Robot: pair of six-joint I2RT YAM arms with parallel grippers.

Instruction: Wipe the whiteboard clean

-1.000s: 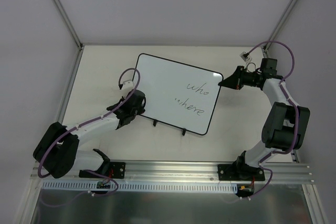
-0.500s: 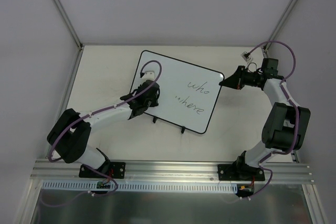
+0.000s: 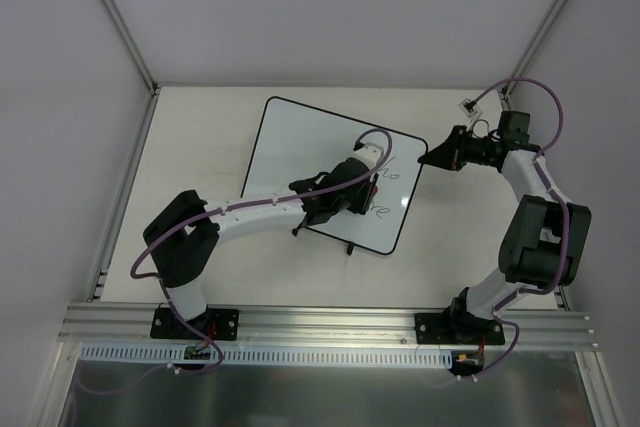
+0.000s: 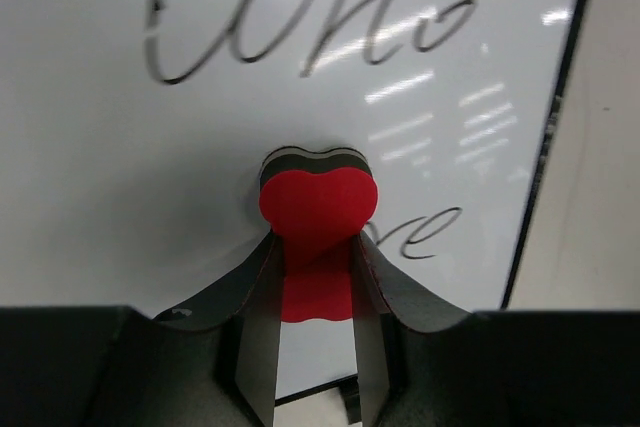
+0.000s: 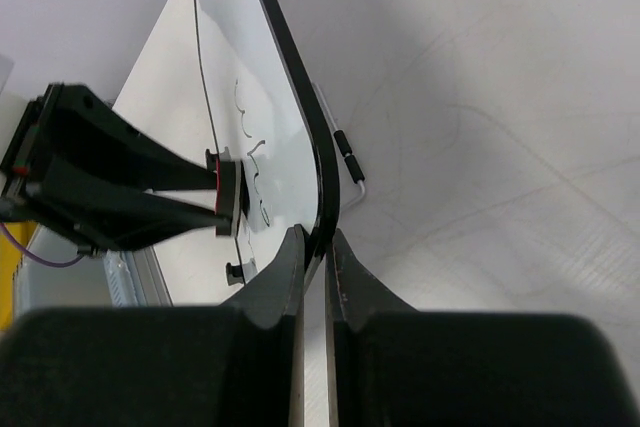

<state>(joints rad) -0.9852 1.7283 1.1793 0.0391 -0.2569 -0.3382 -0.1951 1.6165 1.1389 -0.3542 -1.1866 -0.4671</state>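
Observation:
The whiteboard (image 3: 300,157) stands tilted on two black feet, with black handwriting "who" (image 4: 300,32) and the end of a second word (image 4: 415,232). My left gripper (image 3: 366,195) is shut on a red eraser (image 4: 318,209) with a dark felt layer, held against the board over the second word. My right gripper (image 3: 428,159) is shut on the board's black frame (image 5: 318,197) at its right corner, one jaw on each face. The eraser (image 5: 228,197) and the left gripper also show in the right wrist view, against the written face.
The beige table (image 3: 200,127) is walled on the left, back and right by grey panels. An aluminium rail (image 3: 330,325) runs along the near edge. The right arm's purple cable runs to a small white camera mount on its gripper.
My left arm has swept right across the board, from its left edge to the handwriting, carrying the eraser. Most of the lower word is now covered or wiped. The right arm has not moved.

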